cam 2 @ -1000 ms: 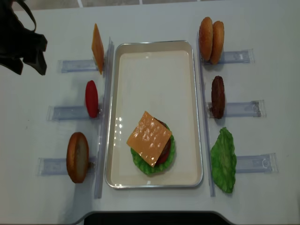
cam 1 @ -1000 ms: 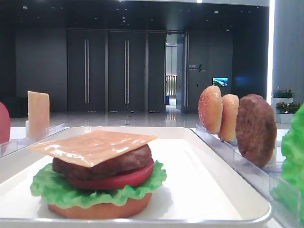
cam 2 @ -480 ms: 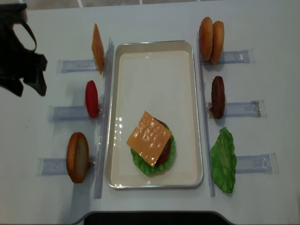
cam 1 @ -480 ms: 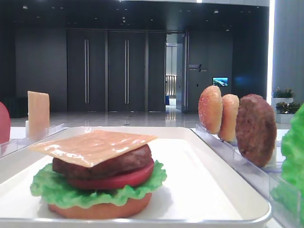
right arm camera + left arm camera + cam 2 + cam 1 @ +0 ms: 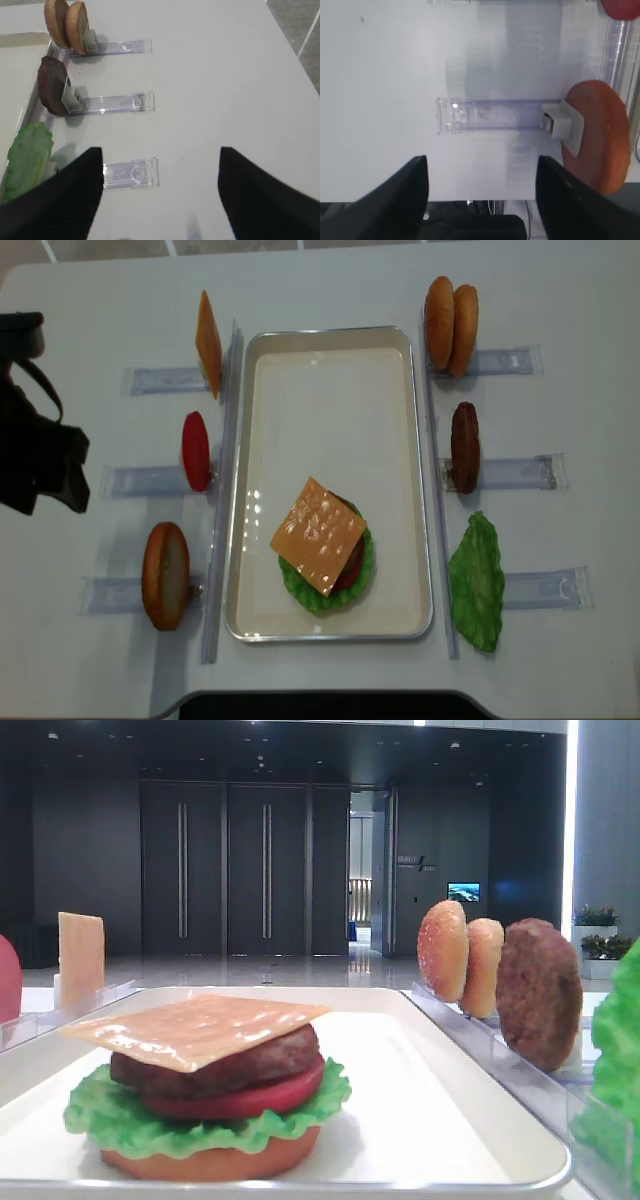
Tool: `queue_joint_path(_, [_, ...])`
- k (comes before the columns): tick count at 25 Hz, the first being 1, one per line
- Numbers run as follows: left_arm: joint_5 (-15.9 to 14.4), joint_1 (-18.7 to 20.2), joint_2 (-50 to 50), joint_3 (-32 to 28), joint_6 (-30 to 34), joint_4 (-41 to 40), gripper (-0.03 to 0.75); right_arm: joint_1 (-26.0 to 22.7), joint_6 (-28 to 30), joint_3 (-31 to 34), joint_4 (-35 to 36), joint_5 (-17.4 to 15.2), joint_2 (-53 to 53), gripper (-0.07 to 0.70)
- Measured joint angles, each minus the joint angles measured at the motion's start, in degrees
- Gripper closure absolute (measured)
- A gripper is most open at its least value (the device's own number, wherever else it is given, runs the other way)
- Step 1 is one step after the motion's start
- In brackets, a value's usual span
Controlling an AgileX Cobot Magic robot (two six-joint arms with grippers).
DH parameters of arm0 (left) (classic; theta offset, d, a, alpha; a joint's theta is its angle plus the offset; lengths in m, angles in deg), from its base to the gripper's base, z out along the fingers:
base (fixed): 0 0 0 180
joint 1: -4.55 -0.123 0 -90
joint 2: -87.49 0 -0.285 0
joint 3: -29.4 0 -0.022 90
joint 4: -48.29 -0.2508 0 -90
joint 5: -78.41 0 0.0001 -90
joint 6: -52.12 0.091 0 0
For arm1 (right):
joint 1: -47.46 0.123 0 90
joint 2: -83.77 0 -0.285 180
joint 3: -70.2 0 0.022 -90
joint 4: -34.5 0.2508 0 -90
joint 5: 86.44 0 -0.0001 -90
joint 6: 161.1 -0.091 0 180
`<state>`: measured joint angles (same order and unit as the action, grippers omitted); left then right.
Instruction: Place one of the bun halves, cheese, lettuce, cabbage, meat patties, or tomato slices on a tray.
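On the white tray [image 5: 330, 340] stands a stack topped by a cheese [image 5: 318, 535] slice over a meat patty [image 5: 250, 1065], a tomato slice [image 5: 250, 1100], lettuce [image 5: 150, 1120] and a bun half [image 5: 210, 1160]. Left of the tray stand a cheese slice [image 5: 208, 343], a tomato slice [image 5: 196, 450] and a bun half [image 5: 166, 575]. To its right are two bun halves [image 5: 450, 325], a patty [image 5: 464, 446] and lettuce [image 5: 477, 580]. My left gripper [image 5: 482, 175] is open and empty, left of that bun half [image 5: 597, 142]. My right gripper [image 5: 160, 170] is open over bare table.
Clear plastic holder strips [image 5: 150, 480] lie on both sides of the tray, and long clear rails [image 5: 222, 490] run along its edges. My dark left arm [image 5: 40, 455] hangs over the table's left edge. The table's near edge [image 5: 485, 200] shows between the left fingers.
My left arm has moved along the table's left side toward the near edge, from beside the standing cheese to beside the tomato slice. Its jaws stayed open. Nothing on the tray moved.
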<state>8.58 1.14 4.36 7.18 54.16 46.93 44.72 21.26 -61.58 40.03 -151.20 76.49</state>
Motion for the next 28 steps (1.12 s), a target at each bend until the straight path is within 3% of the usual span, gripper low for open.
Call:
queue_joint_path(9, [-0.06,0.0,17.49,-12.62,-0.02,-0.34,0.209,0.0,0.0,0.0,0.0,0.0,0.0,0.166])
queue_joint_path(20, [-1.26,0.0,43.95,-14.84,0.22,-1.68,0.209,0.0,0.0,0.0,0.0,0.0,0.0,0.166])
queue_joint_path(28, [-1.58,0.0,62.26,-20.01,7.78,3.34,0.209,0.0,0.0,0.0,0.0,0.0,0.0,0.166])
